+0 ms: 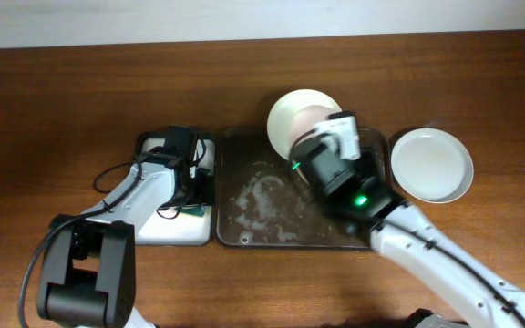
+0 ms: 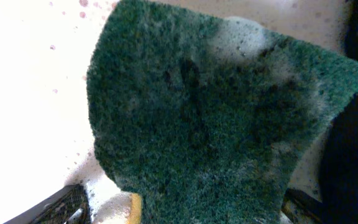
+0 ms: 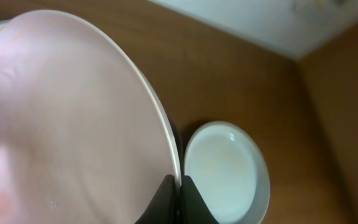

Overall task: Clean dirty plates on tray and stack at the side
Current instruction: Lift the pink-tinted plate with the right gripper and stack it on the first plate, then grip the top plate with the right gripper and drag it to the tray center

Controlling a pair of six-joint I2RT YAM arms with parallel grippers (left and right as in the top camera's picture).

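Observation:
My right gripper (image 1: 315, 138) (image 3: 180, 182) is shut on the rim of the pinkish-white plate (image 1: 301, 117) (image 3: 61, 124) and holds it tilted on edge over the back of the dark tray (image 1: 235, 232). A pale mint plate (image 1: 432, 164) (image 3: 225, 171) lies flat on the wood tabletop right of the tray. I can see a third, white plate behind the held one, at the back edge of the dark tray. My left gripper (image 1: 193, 187) is over the small white tray, open at the green sponge (image 2: 204, 118), which fills the left wrist view with foam on it.
The small black-rimmed white tray (image 1: 158, 228) stands just left of the dark tray. Soapy smears (image 1: 261, 196) cover the dark tray's floor. Bare wood tabletop (image 1: 53, 109) lies to the far left, along the back and along the front.

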